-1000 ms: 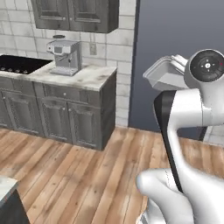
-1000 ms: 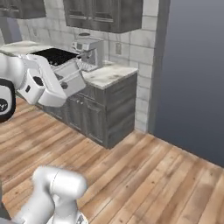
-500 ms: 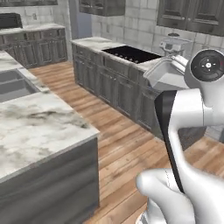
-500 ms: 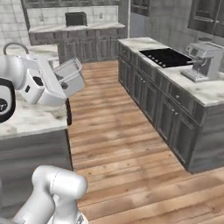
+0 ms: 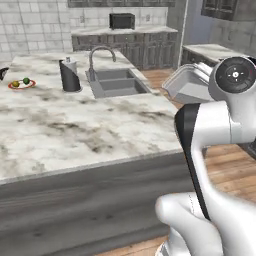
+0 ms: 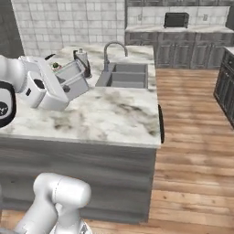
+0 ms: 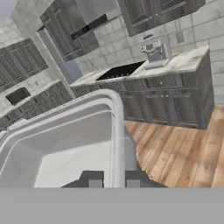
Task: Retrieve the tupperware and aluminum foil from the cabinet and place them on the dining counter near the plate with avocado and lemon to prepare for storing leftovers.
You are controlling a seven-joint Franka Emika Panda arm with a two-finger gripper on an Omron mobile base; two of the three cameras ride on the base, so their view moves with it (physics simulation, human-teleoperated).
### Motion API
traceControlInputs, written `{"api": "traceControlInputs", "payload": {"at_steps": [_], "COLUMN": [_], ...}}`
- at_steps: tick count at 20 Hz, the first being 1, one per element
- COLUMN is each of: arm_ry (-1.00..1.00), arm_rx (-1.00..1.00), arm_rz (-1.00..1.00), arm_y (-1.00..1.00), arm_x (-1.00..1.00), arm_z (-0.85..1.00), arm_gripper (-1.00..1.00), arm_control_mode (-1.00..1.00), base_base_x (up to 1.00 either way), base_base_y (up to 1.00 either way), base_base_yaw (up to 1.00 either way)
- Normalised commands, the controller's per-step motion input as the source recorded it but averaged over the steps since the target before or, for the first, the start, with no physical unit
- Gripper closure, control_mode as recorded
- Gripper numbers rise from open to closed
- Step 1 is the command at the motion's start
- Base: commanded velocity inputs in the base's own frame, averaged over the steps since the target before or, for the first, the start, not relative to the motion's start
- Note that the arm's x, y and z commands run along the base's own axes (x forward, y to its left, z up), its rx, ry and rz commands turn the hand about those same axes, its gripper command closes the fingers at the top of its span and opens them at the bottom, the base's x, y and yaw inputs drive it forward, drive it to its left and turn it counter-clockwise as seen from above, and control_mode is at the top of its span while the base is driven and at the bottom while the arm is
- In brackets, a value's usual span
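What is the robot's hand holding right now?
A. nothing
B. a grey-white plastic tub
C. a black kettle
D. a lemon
B. The end effector grips the rim of the tupperware, which also shows carried beside the arm over the floor; the lemon sits on the plate far across the counter.

Tupperware [image 6: 73,78] tilted, held in front of dining counter [image 6: 114,114].

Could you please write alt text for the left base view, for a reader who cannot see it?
The white robot arm carries the tupperware at the right, beside the marble dining counter. On the counter are an inset sink with a faucet, a dark canister and, far left, the plate with the avocado and lemon.
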Motion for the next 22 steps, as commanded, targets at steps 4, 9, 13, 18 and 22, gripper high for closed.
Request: {"api": "traceControlInputs", "payload": {"at_steps": [4, 9, 13, 18, 22], "arm_ry": [0.0, 0.0, 0.0, 0.0, 0.0], "arm_rx": [0.0, 0.0, 0.0, 0.0, 0.0], "arm_rz": [0.0, 0.0, 0.0, 0.0, 0.0], "arm_y": [0.0, 0.0, 0.0, 0.0, 0.0], "arm_x": [0.0, 0.0, 0.0, 0.0, 0.0], "arm_z": [0.0, 0.0, 0.0, 0.0, 0.0], "arm_gripper": [1.0, 1.0, 1.0, 1.0, 1.0], "arm_control_mode": [1.0, 1.0, 1.0, 1.0, 1.0], "base_base_x": [0.16, 0.08, 0.04, 0.08, 0.0], "base_base_y": [1.0, 1.0, 1.0, 1.0, 1.0], "base_base_yaw": [0.43, 0.28, 0.06, -0.04, -0.27]}}
